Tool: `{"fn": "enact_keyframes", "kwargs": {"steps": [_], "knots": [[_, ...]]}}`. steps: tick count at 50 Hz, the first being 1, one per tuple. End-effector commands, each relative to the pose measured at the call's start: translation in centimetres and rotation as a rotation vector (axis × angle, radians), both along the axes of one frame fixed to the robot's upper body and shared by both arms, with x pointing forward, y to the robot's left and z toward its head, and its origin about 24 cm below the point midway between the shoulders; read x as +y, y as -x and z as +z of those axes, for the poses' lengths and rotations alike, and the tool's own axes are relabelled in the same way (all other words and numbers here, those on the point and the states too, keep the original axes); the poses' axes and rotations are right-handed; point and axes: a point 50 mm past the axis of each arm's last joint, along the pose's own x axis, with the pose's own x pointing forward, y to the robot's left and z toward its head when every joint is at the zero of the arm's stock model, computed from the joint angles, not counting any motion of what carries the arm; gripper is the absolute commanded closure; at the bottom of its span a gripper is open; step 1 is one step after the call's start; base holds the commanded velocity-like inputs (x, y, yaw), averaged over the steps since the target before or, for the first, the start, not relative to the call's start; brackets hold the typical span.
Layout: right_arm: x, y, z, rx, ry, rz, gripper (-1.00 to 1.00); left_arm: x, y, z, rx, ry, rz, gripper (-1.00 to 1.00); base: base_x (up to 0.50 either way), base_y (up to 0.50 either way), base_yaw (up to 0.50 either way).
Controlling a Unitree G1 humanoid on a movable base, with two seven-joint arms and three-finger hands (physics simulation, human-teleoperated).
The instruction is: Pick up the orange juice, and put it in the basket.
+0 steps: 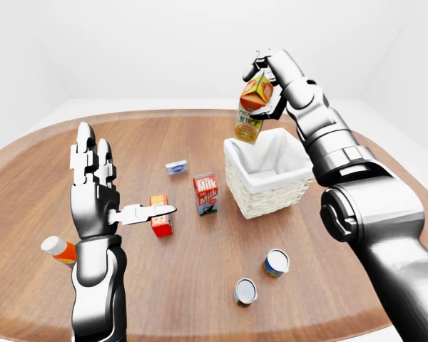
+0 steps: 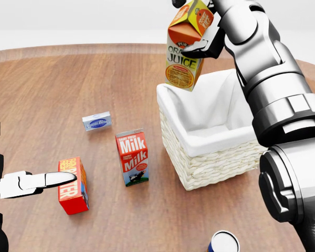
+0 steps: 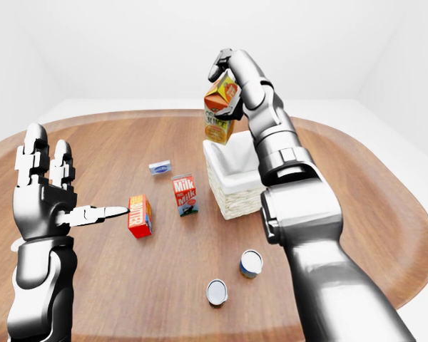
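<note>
My right hand is shut on the orange juice carton, gripping its top and holding it in the air, tilted, over the left rim of the white-lined wicker basket. The carton's bottom hangs just above the basket's opening. My left hand is open and empty, fingers pointing up with the thumb out to the right, raised above the table's left side.
A milk carton stands just left of the basket. A red box is by my left thumb, a small blue packet above it. Two cans lie below the basket. An orange bottle lies behind my left forearm.
</note>
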Motion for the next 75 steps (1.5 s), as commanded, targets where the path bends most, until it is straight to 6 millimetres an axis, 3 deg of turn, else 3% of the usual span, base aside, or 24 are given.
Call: {"fn": "enact_keyframes", "kwargs": {"steps": [1,26,75], "knots": [[-1.1,0.0,0.2,-0.028,-0.015,-0.055,1.0,0.0,0.0,0.0,0.0,0.0,0.0,-1.0,0.0,0.0,0.0],[-2.4,-0.2,-1.7,0.003,0.025,-0.138,1.0,0.0,0.0,0.0,0.0,0.0,0.0,-1.0,0.0,0.0,0.0],[-3.3,-0.2,-3.6,-0.047,0.005,-0.23,1.0,0.0,0.0,0.0,0.0,0.0,0.0,-1.0,0.0,0.0,0.0]]}}
